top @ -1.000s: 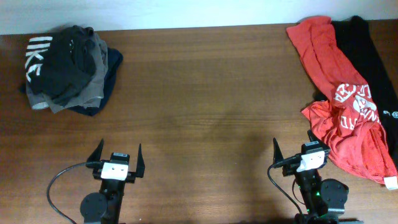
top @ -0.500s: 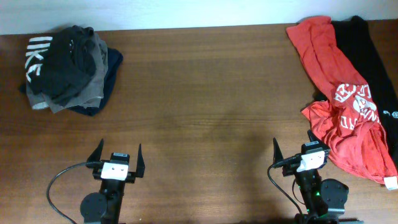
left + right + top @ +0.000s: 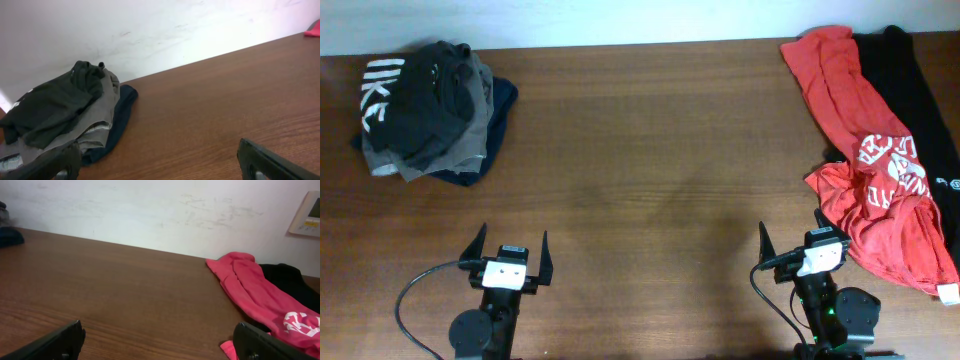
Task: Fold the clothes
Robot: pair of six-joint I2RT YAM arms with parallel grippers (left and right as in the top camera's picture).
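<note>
Left gripper sits at the table's near edge, jaws spread wide and empty. The right gripper is the same (its outer finger close by red cloth). A crumpled red shirt lies far right, touching a black garment. A pile of dark clothes sits far left.
</note>
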